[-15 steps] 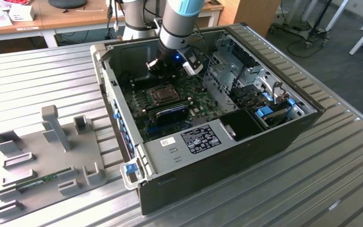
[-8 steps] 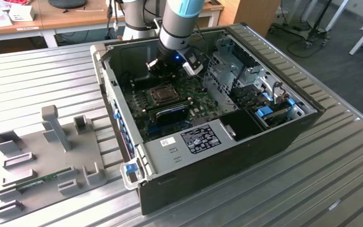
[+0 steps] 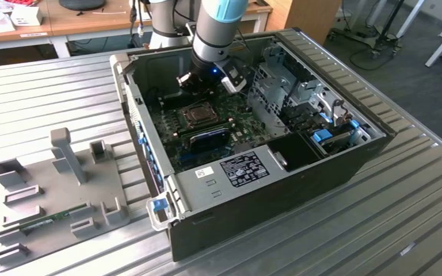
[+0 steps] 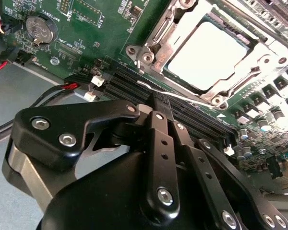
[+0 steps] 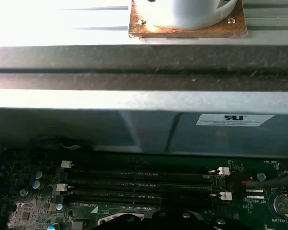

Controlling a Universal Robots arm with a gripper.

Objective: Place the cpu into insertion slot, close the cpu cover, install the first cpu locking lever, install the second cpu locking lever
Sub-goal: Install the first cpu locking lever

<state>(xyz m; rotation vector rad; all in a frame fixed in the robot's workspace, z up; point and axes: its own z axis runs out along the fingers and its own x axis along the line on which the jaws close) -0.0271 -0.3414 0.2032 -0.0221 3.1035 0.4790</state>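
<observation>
The cpu [image 4: 206, 53] lies flat in the insertion slot [image 3: 198, 115] on the green motherboard [image 4: 91, 24], its silvery top showing. The cpu cover [image 4: 159, 32] lies down around it as a silvery frame. A thin metal locking lever [image 4: 156, 88] runs along the socket's near side. My gripper [image 4: 159, 100] has its black fingers pressed together with nothing between them, their tips just off that lever, over the black memory slots [image 4: 127, 81]. In the exterior view my gripper [image 3: 203, 86] hangs inside the open computer case [image 3: 298, 172], just behind the socket.
Case walls [image 5: 144, 129] close in around the board. Drive cages [image 3: 298, 92] and blue clips [image 3: 321, 137] stand at the exterior view's right. Red and black cables [image 4: 62, 88] run beside the gripper. A grey fixture [image 3: 60, 184] sits on the ribbed metal table [image 3: 405, 218].
</observation>
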